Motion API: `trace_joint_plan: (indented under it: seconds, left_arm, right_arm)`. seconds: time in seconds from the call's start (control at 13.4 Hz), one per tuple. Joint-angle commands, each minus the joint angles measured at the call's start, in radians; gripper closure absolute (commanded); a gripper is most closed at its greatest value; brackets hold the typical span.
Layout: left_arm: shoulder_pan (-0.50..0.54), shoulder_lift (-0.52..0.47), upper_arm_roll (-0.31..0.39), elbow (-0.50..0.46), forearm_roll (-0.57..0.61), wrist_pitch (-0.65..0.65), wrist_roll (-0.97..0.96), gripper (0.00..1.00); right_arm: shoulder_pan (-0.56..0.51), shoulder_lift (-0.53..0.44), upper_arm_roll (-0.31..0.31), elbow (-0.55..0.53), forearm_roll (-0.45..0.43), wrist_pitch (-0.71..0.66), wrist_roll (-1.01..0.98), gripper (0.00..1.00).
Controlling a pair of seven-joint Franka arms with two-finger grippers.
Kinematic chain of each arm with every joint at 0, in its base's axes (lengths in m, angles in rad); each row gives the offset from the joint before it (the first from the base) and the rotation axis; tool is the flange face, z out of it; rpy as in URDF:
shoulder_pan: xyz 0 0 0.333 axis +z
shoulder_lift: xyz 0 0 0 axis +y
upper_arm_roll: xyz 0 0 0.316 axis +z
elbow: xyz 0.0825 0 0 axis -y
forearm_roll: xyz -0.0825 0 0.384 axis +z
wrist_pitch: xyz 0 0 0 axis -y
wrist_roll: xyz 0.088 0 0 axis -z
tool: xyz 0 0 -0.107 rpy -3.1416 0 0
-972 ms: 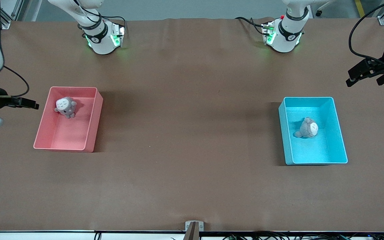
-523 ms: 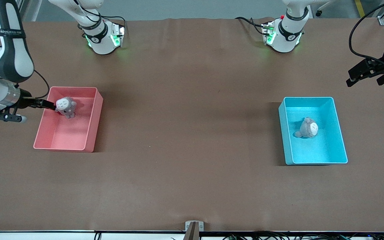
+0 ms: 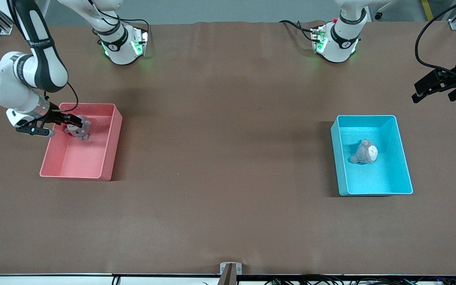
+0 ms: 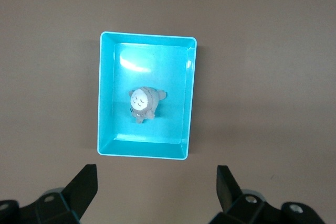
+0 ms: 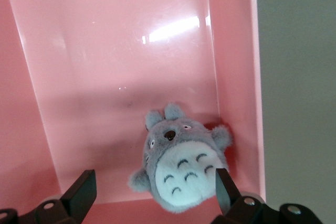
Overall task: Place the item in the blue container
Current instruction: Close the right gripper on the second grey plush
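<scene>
My right gripper (image 3: 73,122) swung in over the pink bin (image 3: 111,148), jaws wide around the grey plush (image 5: 181,169), nothing gripped yet. My left gripper (image 3: 436,88) waited open, empty, near the blue container (image 3: 404,174).

No text, label or number can be read. The right arm (image 3: 34,59) carries a small line of white lettering on a black band of its upper link, too small to make out. The bins, toys and desk bear no writing.
</scene>
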Motion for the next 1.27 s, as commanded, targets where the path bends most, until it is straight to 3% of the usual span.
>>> trace_joint_plan:
  seconds: [0.0, 1.2]
  left_arm:
    - [0.010, 0.001, -0.004, 0.019, -0.020, -0.018, -0.002, 0.00]
    - [0.013, 0.008, -0.004, 0.020, -0.022, -0.015, -0.002, 0.00]
  right_arm:
    - [-0.010, -0.040, 0.014, -0.049, -0.002, 0.037, 0.014, 0.00]
    - [-0.010, 0.055, 0.012, -0.078, -0.018, 0.175, 0.018, 0.00]
